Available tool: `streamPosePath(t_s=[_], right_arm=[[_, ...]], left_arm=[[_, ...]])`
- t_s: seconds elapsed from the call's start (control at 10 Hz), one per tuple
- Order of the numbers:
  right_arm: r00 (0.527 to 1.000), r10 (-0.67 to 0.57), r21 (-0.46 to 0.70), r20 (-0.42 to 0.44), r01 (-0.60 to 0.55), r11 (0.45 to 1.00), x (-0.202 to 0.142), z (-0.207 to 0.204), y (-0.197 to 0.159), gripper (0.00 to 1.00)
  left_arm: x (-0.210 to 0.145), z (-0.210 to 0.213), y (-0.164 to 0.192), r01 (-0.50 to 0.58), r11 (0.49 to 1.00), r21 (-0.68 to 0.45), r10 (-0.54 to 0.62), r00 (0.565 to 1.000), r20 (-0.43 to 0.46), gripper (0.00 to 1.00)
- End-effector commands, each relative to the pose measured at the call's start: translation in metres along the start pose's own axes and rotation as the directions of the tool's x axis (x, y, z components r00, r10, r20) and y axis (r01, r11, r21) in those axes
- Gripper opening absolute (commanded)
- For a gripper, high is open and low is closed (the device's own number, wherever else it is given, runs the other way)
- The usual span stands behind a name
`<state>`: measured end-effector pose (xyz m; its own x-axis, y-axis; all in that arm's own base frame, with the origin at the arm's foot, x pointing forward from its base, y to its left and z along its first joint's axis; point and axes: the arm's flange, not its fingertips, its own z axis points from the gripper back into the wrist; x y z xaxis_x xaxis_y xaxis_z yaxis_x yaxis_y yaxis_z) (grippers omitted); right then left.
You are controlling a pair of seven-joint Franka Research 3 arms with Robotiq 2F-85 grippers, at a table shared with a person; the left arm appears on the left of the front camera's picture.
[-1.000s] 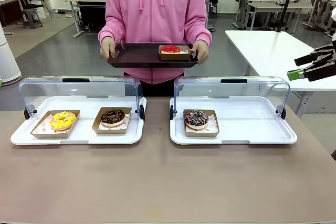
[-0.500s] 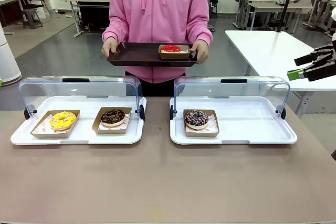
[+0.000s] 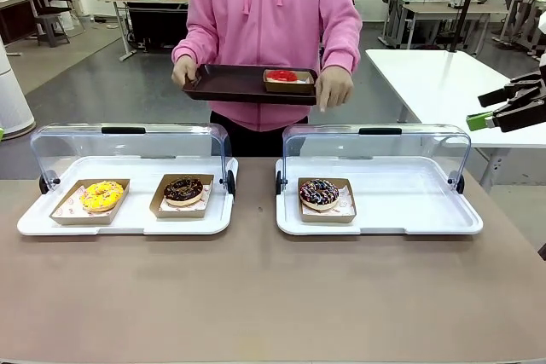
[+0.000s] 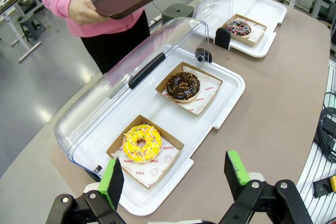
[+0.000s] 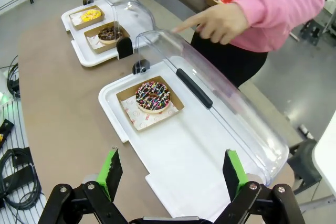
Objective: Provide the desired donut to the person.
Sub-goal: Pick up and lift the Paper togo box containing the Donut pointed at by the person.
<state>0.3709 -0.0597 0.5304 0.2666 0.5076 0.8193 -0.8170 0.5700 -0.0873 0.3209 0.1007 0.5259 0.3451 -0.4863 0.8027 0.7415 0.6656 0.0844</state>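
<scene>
At 12 o'clock, person (image 3: 264,23): held brown tray (image 3: 230,84) carrying red donut (image 3: 281,77); one hand (image 5: 218,23) free of it, finger out above right case lid (image 5: 231,129).
Donuts: yellow donut (image 3: 102,195) at 10 o'clock, chocolate donut (image 3: 183,189) at 11, sprinkled donut (image 3: 319,193) at 1, each in card tray, lids raised.
Left gripper (image 4: 176,174): wide, empty, hung near yellow donut.
Right gripper (image 5: 170,174): wide, empty, hung at 3 o'clock, clear of case.
Risk, choice: finger pointed to sprinkled donut; wrong pick unlikely.
Risk, reach: could clip raised lid, or squash icing if closed on donut instead of card tray.
</scene>
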Motion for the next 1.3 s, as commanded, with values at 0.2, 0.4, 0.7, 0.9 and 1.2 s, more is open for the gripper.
streamPosePath(t_s=[0.2, 0.4, 0.7, 0.9, 1.2], right_arm=[[1.000, 0.002, 0.004, 0.012, -0.002, 1.000, 0.0007, -0.0010, 0.0003, 1.00], [1.000, 0.002, 0.004, 0.012, -0.002, 1.000, 0.0007, -0.0010, 0.0003, 1.00], [1.000, 0.002, 0.004, 0.012, -0.002, 1.000, 0.0007, -0.0010, 0.0003, 1.00], [1.000, 0.002, 0.004, 0.012, -0.002, 1.000, 0.0007, -0.0010, 0.0003, 1.00], [1.000, 0.002, 0.004, 0.012, -0.002, 1.000, 0.0007, -0.0010, 0.0003, 1.00]], left_arm=[[0.0001, 0.0003, 0.0006, -0.006, 1.000, -0.005, 0.006, 1.000, 0.009, 1.00], [0.0001, 0.0003, 0.0006, -0.006, 1.000, -0.005, 0.006, 1.000, 0.009, 1.00], [0.0001, 0.0003, 0.0006, -0.006, 1.000, -0.005, 0.006, 1.000, 0.009, 1.00], [0.0001, 0.0003, 0.0006, -0.006, 1.000, -0.005, 0.006, 1.000, 0.009, 1.00], [0.0001, 0.0003, 0.0006, -0.006, 1.000, -0.005, 0.006, 1.000, 0.009, 1.00]])
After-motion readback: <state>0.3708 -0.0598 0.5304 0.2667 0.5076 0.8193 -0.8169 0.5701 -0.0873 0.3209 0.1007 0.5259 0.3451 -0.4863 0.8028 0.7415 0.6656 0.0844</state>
